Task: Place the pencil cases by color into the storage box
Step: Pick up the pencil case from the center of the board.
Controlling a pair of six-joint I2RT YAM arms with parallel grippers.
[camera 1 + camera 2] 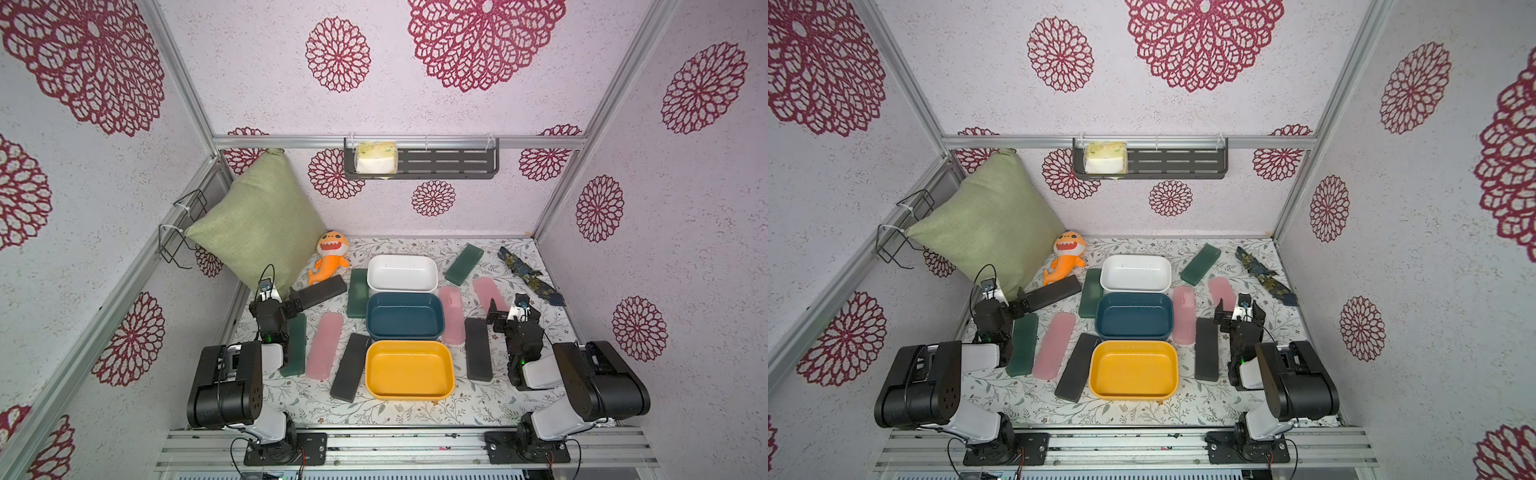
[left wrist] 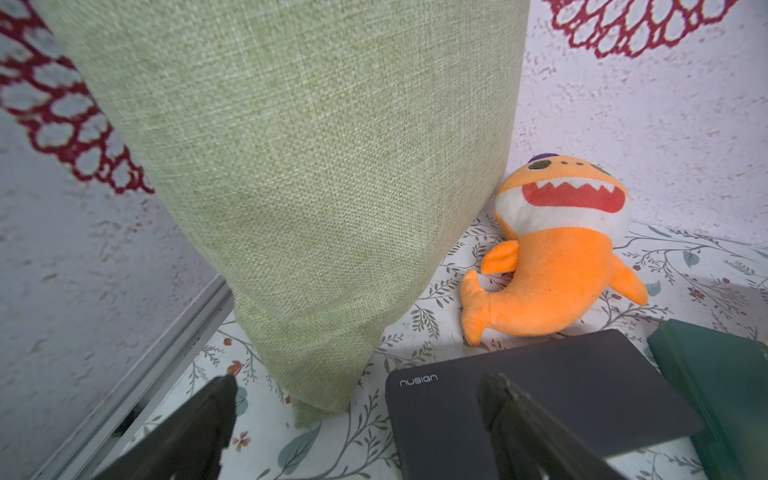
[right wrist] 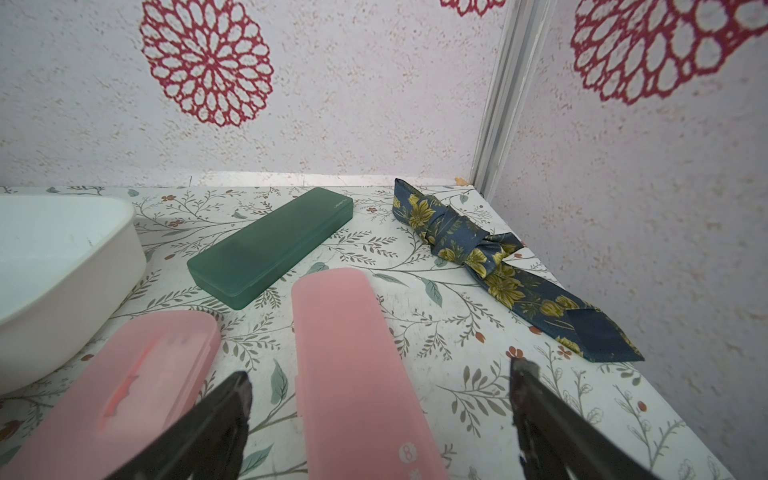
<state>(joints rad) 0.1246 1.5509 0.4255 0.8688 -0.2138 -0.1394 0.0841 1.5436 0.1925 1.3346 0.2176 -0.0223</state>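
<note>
The blue bin [image 1: 405, 316] sits mid-table. The white bin [image 1: 402, 272] touches it behind and the yellow bin [image 1: 409, 370] touches it in front. All nine cases lie on the cloth [image 1: 415, 415], outside the bins.

Left of the blue bin:
- The inner green case [image 1: 358, 293] lies just beside its back corner.
- The back black case [image 1: 326, 290] lies farther back-left, by the shark [image 1: 329, 259].
- The left pink case [image 1: 325, 345] lies near.
- The outer green case [image 1: 298, 345] has its left edge hidden under the left arm [image 1: 266, 357].
- The front black case [image 1: 351, 368] lies front-left, just beside the yellow bin.

Right of the blue bin:
- The inner pink case [image 1: 452, 313] lies just beside its wall.
- The outer pink case [image 1: 486, 291] lies farther right.
- The right black case [image 1: 478, 349] lies front-right.
- The back green case [image 1: 463, 264] lies back-right.
- The tie [image 1: 530, 274] lies beyond that, near the corner.

The left gripper [image 2: 357, 390] has its fingers spread wide over the near end of the back black case, and it covers that end in both top views. In the wrist view one finger [image 2: 511, 415] overlaps the case's "nusign" end. The other finger stands over bare cloth by the cushion [image 2: 291, 166]. Whether either finger touches the case cannot be told. That frame cuts off most of the inner green case.

The right gripper [image 3: 380, 374] also has its fingers spread wide, one to each side of the outer pink case and not closed on it. The case's near end is hidden behind the gripper in both top views and cut off in the wrist view.
</note>
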